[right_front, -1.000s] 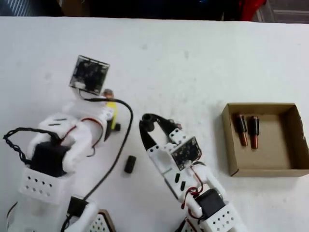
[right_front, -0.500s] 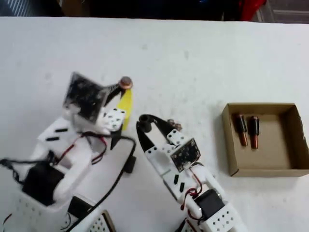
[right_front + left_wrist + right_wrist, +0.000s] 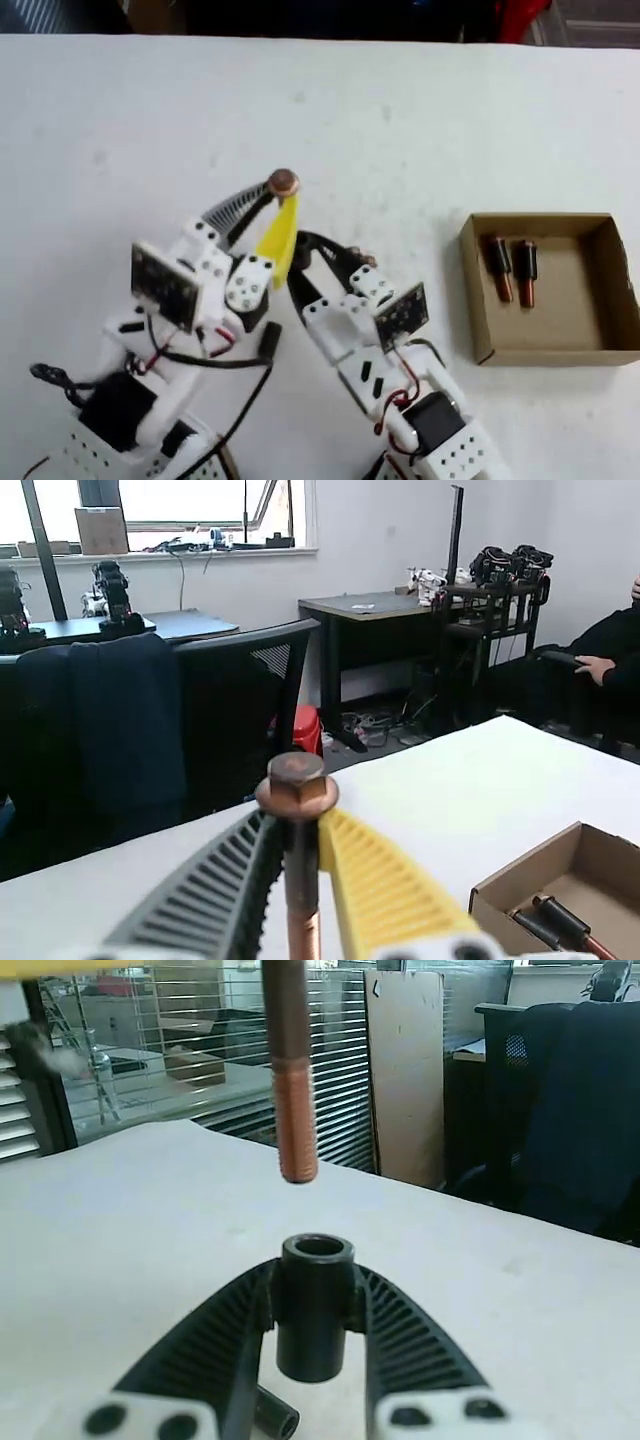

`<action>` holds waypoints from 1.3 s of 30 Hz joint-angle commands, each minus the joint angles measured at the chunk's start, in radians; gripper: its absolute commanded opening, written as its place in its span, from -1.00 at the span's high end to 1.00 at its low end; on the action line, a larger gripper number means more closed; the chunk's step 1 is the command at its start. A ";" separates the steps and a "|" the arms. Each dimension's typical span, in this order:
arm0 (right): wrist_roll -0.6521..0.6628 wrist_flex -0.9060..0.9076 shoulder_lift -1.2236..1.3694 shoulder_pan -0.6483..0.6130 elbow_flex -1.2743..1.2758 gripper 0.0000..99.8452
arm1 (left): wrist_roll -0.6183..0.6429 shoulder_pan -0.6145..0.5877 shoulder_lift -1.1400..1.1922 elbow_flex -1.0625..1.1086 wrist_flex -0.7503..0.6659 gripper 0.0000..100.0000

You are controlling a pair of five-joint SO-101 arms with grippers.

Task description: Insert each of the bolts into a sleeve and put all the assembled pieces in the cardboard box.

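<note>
High view: cardboard box (image 3: 540, 218), 2 assembled pieces (image 3: 498, 265) inside (left gripper (image 3: 272, 198) clamping bolt (image 3: 283, 182), right gripper (image 3: 305, 245) clamping sleeve (image 3: 314, 1340))

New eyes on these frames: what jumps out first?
The copper-coloured metal bolt, clamped head-up in the left gripper, hangs just above the open bore of the black cylindrical sleeve held upright in the right gripper, over the white table. At the right, the open cardboard box holds two assembled pieces side by side.
</note>
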 commanded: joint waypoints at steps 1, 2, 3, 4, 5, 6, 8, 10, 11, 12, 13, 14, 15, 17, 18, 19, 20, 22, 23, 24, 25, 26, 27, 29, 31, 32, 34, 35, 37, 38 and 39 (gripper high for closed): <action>-0.002 -0.028 -0.024 -0.012 0.009 0.97 | 0.015 0.019 -0.059 0.017 -0.046 0.96; -0.002 -0.028 -0.024 -0.012 0.009 0.97 | 0.015 0.019 -0.059 0.021 -0.046 0.96; -0.002 -0.028 -0.024 -0.012 0.009 0.96 | 0.015 0.021 -0.059 0.026 -0.046 0.96; -0.002 -0.028 -0.024 -0.012 0.009 0.96 | 0.015 0.021 -0.061 0.031 -0.046 0.96; -0.002 -0.028 -0.024 -0.012 0.009 0.96 | 0.015 0.021 -0.061 0.031 -0.046 0.96; -0.002 -0.028 -0.024 -0.012 0.009 0.96 | 0.015 0.021 -0.061 0.032 -0.046 0.96; -0.002 -0.028 -0.024 -0.012 0.009 0.96 | 0.017 0.028 -0.061 0.035 -0.044 0.96; 0.012 -0.028 -0.024 -0.012 0.009 0.96 | 0.017 0.054 -0.061 0.035 -0.034 0.96; 0.034 -0.028 -0.024 -0.012 0.009 0.96 | 0.017 0.067 -0.061 0.035 -0.029 0.96; 0.051 -0.028 -0.024 -0.012 0.009 0.96 | 0.017 0.074 -0.061 0.032 -0.025 0.96; 0.058 -0.030 -0.024 -0.012 0.009 0.96 | 0.017 0.076 -0.061 0.032 -0.025 0.96; 0.061 -0.030 -0.024 -0.012 0.009 0.96 | 0.017 0.073 -0.061 0.032 -0.025 0.96; 0.061 -0.030 -0.024 -0.012 0.009 0.96 | 0.017 0.073 -0.061 0.034 -0.025 0.96; 0.061 -0.030 -0.024 -0.012 0.009 0.96 | 0.037 0.073 -0.061 0.034 -0.009 0.96; 0.063 -0.030 -0.024 -0.012 0.009 0.96 | 0.064 0.073 -0.061 0.029 0.008 0.96; 0.063 -0.030 -0.024 -0.012 0.009 0.96 | 0.089 0.073 -0.061 0.028 0.021 0.96; 0.063 -0.030 -0.024 -0.012 0.009 0.96 | 0.104 0.071 -0.061 0.028 0.026 0.96; 0.063 -0.030 -0.024 -0.012 0.009 0.96 | 0.103 0.054 -0.061 0.028 0.025 0.96; 0.063 -0.030 -0.024 -0.012 0.009 0.96 | 0.103 0.047 -0.061 0.028 0.025 0.96; 0.064 -0.030 -0.024 -0.012 0.009 0.96 | 0.103 0.038 -0.061 0.028 0.025 0.96; 0.064 -0.030 -0.024 -0.012 0.009 0.96 | 0.104 0.028 -0.061 0.029 0.026 0.96; 0.064 -0.030 -0.024 -0.012 0.009 0.96 | 0.104 0.021 -0.061 0.032 0.026 0.96; 0.066 -0.030 -0.024 -0.012 0.009 0.96 | 0.106 0.016 -0.061 0.034 0.026 0.96; 0.066 -0.030 -0.024 -0.012 0.009 0.96 | 0.104 0.016 -0.061 0.034 0.026 0.96; 0.068 -0.030 -0.024 -0.012 0.009 0.96 | 0.103 0.016 -0.061 0.034 0.025 0.96; 0.068 -0.030 -0.024 -0.012 0.009 0.96 | 0.103 0.016 -0.061 0.034 0.025 0.96; 0.069 -0.030 -0.024 -0.012 0.009 0.96 | 0.106 0.016 -0.059 0.035 0.025 0.96; 0.069 -0.038 -0.024 -0.012 0.009 0.96 | 0.106 0.016 -0.059 0.035 0.025 0.96; 0.069 -0.064 -0.024 -0.012 0.009 0.96 | 0.106 0.016 -0.058 0.035 0.025 0.96; 0.069 -0.068 -0.024 -0.012 0.009 0.96 | 0.106 0.016 -0.058 0.035 0.025 0.96; 0.069 -0.068 -0.024 -0.012 0.009 0.96 | 0.106 0.016 -0.058 0.035 0.025 0.96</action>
